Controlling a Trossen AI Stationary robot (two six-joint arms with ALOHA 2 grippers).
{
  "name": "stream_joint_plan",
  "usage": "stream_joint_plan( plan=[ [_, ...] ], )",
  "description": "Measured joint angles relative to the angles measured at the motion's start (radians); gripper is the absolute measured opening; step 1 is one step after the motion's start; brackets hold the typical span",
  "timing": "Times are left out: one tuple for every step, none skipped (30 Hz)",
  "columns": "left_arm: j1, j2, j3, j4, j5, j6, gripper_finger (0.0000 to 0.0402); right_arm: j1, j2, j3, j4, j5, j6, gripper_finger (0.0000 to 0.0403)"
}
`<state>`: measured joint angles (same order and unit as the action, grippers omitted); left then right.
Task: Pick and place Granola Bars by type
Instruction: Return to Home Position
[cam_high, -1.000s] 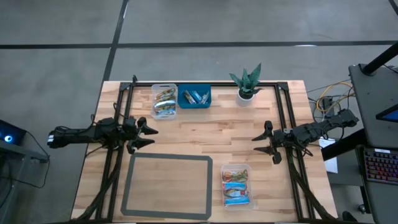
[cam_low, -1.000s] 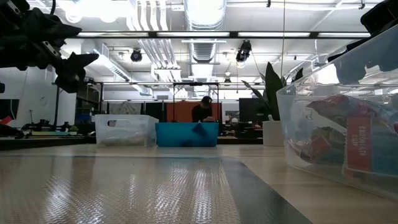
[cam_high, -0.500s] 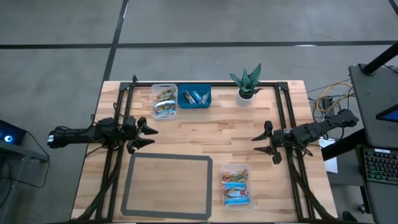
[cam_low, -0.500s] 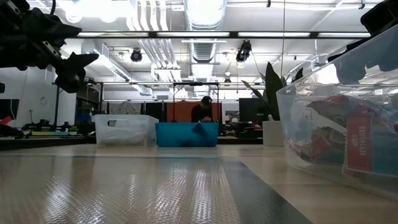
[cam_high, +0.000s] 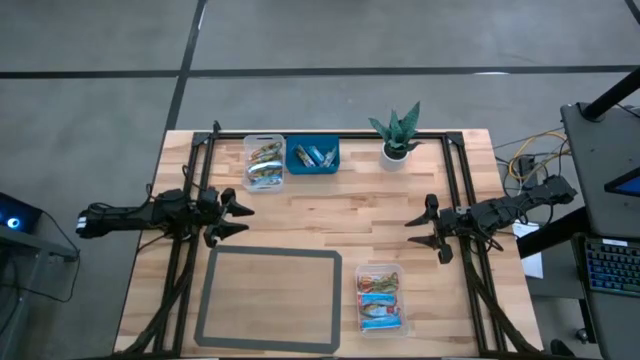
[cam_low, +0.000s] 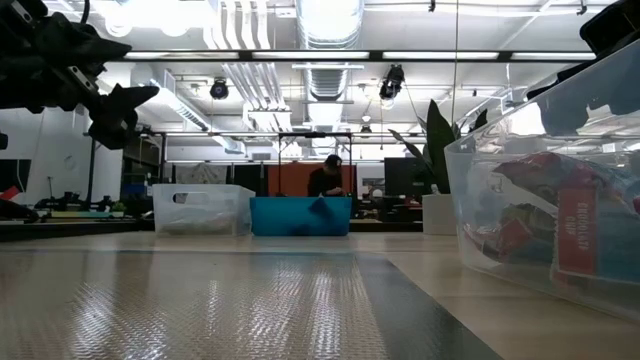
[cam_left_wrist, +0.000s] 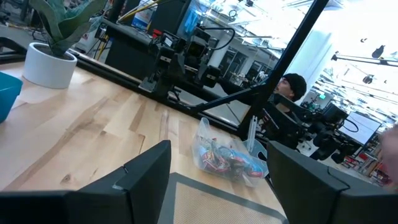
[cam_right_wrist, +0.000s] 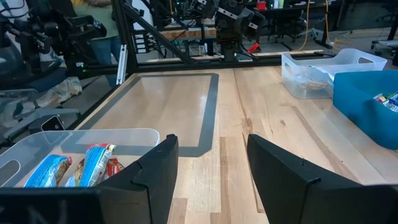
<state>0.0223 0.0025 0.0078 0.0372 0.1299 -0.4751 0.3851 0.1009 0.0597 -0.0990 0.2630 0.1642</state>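
Granola Bars lie in a clear tub nearest the right jaws and in a second clear tub and blue bin nearer the left jaws, both pairs part open and empty above the counter, no bar loose between them.

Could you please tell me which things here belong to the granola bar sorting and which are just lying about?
Job: granola bars, in the far clear tub, blue bin and near clear tub; left tool and right tool, open, hovering at the table's sides.
Lying about: potted plant; grey-bordered mat.
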Motion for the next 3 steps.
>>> stream_joint_plan(
  plan=[
    [0.0, 0.0, 0.0, 0.0, 0.0, 0.0, 0.0245, 0.0, 0.0, 0.0, 0.0, 0.0, 0.0, 0.0183],
    [0.0, 0.0, 0.0, 0.0, 0.0, 0.0, 0.0245, 0.0, 0.0, 0.0, 0.0, 0.0, 0.0, 0.0183],
    [0.0, 0.0, 0.0, 0.0, 0.0, 0.0, 0.0245, 0.0, 0.0, 0.0, 0.0, 0.0, 0.0, 0.0183]
  ],
)
